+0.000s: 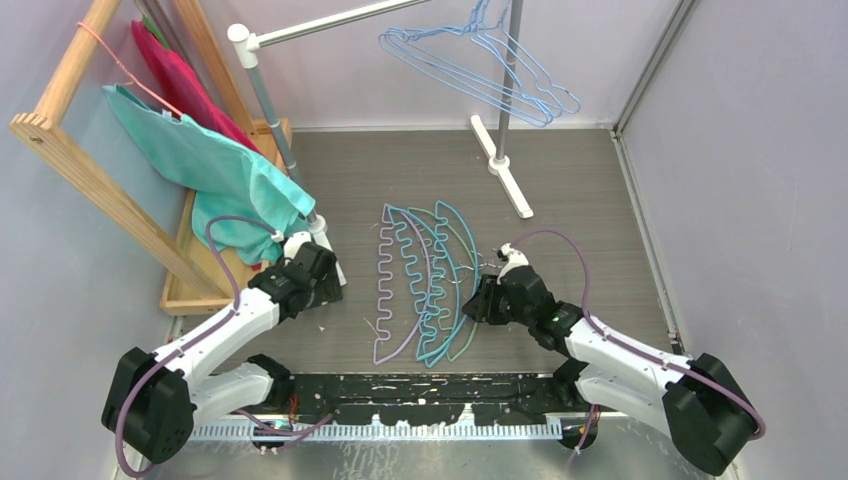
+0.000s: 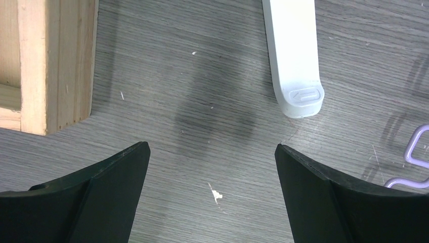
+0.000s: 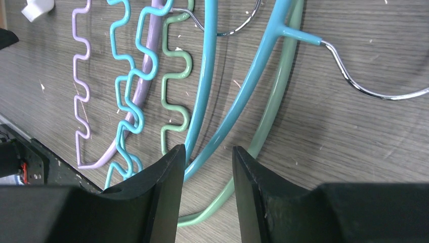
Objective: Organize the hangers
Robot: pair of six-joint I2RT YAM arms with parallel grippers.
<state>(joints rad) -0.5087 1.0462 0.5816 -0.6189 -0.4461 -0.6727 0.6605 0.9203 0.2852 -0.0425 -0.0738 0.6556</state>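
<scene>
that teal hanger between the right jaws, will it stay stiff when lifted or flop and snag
The teal hanger looks like a thin rigid arch, so it probably keeps its shape and feels light. Held away from its hook by the right gripper, it would likely tilt. It crosses the green hanger, so it may drag that along.

Lavender hanger (image 1: 381,262), mid table: 1
Teal hangers (image 1: 440,300), mid table: 2
Green hanger (image 3: 177,76), mid table: 1
Blue wire hangers (image 1: 537,108), far rail: at least 3, exact count unclear
Garments (image 1: 215,165), far left: 2
Pink wire hanger (image 1: 127,72), far left: 1
</scene>
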